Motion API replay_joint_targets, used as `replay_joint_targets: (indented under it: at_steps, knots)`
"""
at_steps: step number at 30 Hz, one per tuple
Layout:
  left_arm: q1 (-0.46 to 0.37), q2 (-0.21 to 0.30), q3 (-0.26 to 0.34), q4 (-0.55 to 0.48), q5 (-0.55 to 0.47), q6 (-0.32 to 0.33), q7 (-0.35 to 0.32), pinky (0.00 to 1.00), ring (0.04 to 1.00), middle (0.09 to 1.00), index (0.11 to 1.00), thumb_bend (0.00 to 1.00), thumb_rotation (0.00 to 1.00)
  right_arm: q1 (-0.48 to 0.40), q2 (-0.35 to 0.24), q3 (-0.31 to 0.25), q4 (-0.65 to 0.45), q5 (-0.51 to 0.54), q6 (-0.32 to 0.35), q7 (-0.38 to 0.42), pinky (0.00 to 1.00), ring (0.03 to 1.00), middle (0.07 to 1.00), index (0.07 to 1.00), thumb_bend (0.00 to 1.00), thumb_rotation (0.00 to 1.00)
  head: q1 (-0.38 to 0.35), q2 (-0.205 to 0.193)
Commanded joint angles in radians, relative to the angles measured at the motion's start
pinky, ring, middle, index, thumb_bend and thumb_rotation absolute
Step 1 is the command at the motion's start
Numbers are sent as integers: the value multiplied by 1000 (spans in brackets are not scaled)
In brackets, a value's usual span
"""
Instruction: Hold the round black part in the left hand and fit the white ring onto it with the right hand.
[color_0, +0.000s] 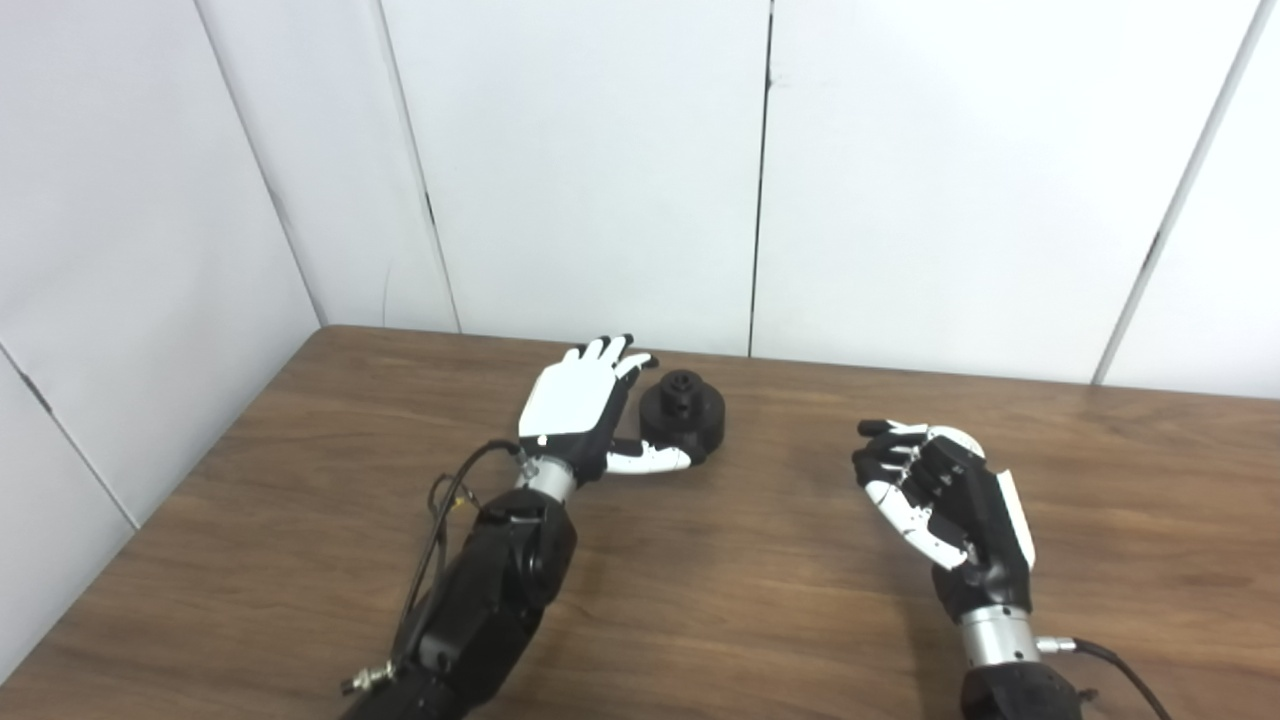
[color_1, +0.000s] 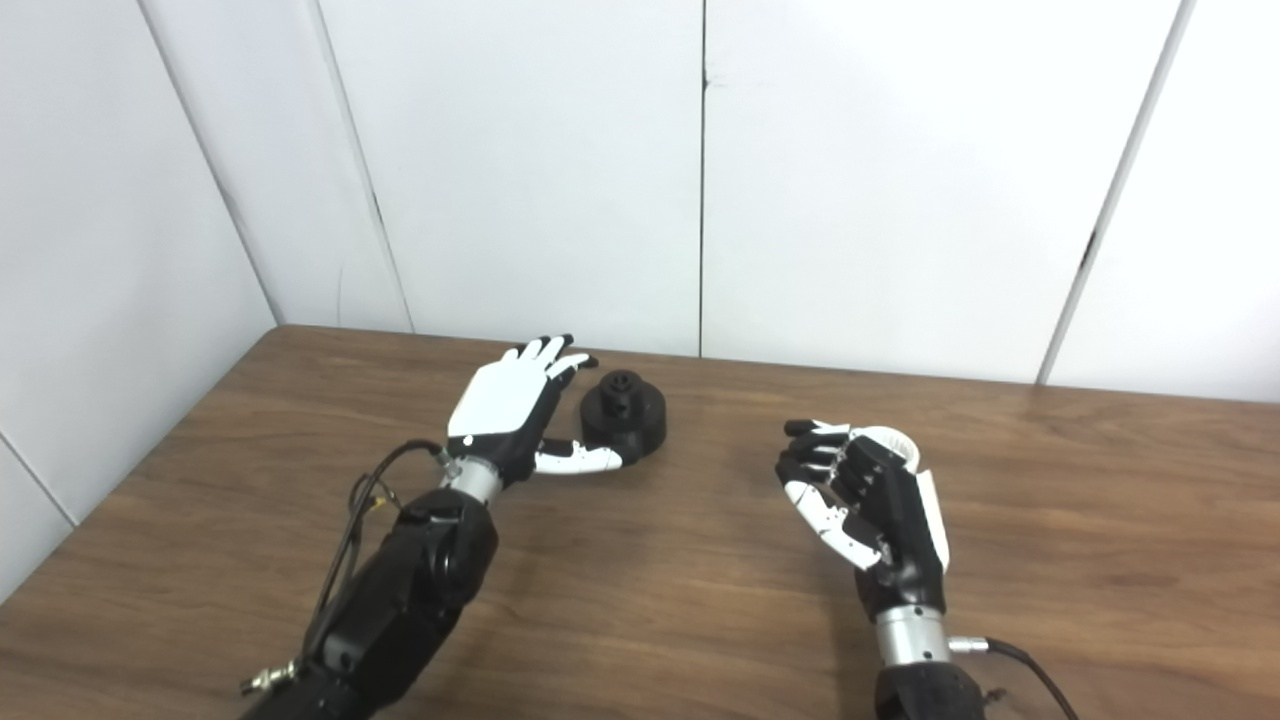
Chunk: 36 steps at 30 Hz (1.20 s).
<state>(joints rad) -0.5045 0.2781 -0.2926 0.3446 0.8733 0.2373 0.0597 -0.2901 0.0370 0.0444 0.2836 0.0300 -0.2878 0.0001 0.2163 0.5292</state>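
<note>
The left hand has a flat white shell over its back, black sides and white fingers tipped in black; its thumb is white. A short silver metal wrist collar joins it to a bulky, glossy black forearm. Thin black cables loop along the forearm's outer side, and a small metal connector sticks out near the bottom edge. The right hand is mostly black, with white finger segments and a white panel along its back edge. It has the same ribbed silver wrist collar, with a black cable plugged in at its side.
</note>
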Motion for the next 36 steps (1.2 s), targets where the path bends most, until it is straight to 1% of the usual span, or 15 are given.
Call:
replay_joint_targets:
  at_steps: [1, 3, 8, 13, 27, 36]
  knots:
    - [-72, 20, -4, -1, 14, 16, 0, 1000, 1000, 1000, 941, 1000, 741, 82, -37, -17, 65, 5, 0, 18, 493, 576, 665, 498, 507, 157, 1, 1]
    - [-83, 21, -9, 20, 13, 26, -5, 1000, 1000, 1000, 950, 1000, 747, 83, -39, -15, 62, 1, -1, 16, 492, 574, 665, 498, 507, 157, -1, 1]
    - [-107, 20, -16, 78, 2, 34, -3, 1000, 1000, 1000, 963, 1000, 726, 86, -44, -13, 54, -4, 4, 17, 491, 580, 671, 498, 507, 159, -5, 4]
    - [-128, 17, -23, 131, -8, 46, -5, 1000, 1000, 1000, 982, 1000, 738, 88, -47, -13, 48, -5, 3, 16, 497, 587, 676, 498, 507, 158, -9, 5]
    - [-179, 6, -38, 275, -59, -1, 43, 1000, 1000, 1000, 967, 1000, 735, 94, -51, -14, 37, 1, 8, 19, 488, 579, 672, 498, 507, 156, -20, 9]
    - [-197, -7, -60, 313, -90, -34, 52, 1000, 1000, 1000, 950, 1000, 718, 102, -48, -15, 21, -6, 27, 10, 496, 582, 672, 498, 508, 159, -27, 11]
